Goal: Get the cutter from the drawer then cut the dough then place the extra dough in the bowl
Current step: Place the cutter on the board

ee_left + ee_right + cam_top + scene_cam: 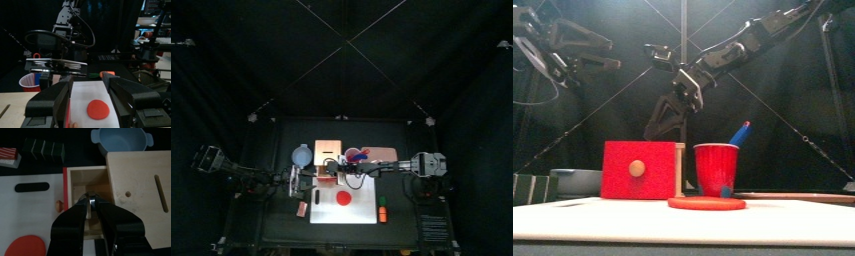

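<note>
Right end effector (91, 204) pinches cutter (89, 199) inside open drawer (83, 180); left end effector (87, 84) spread

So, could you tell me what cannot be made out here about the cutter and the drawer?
The cutter: not made out in any view. In the right wrist view the right gripper covers the middle of the open drawer; only a small metal glint shows there.
The drawer's inside, front view: hidden behind the red drawer front.
Top view: the drawer is too small to read.
</note>
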Tool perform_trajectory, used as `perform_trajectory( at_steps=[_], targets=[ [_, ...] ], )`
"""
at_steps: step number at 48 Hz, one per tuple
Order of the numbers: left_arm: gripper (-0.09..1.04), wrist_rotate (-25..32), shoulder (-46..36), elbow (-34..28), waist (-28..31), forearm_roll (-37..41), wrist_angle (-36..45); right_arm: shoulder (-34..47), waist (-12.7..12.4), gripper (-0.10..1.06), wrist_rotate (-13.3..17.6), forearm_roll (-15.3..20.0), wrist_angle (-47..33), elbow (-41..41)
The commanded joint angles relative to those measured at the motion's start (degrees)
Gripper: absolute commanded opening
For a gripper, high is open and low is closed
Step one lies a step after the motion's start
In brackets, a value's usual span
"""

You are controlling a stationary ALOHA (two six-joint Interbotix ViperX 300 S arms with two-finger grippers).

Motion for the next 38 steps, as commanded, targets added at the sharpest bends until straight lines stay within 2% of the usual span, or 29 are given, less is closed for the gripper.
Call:
perform_trajectory(
  at_steps=[1, 10, 28, 38],
  targets=[
    [0.86, -0.1, -0.1, -0.4, -0.4, 0.4, -0.5, -0.7, -0.1, 0.64, 0.1, -0.1, -0.2, -1.5],
    [0.86, 0.0, 0.0, -0.4, -1.0, 0.4, -0.5, -0.3, -0.2, 0.7, 0.1, -0.1, -0.2, -2.0],
    [0.86, 0.0, -0.1, -0.4, -1.0, 0.5, -0.5, 1.5, -0.4, 0.71, 0.0, -0.4, -0.1, -2.1],
    [0.86, -0.1, -0.1, -0.4, -1.0, 0.6, -0.5, 1.9, -0.4, 0.71, 0.0, -1.8, -0.1, -2.2]
  ],
)
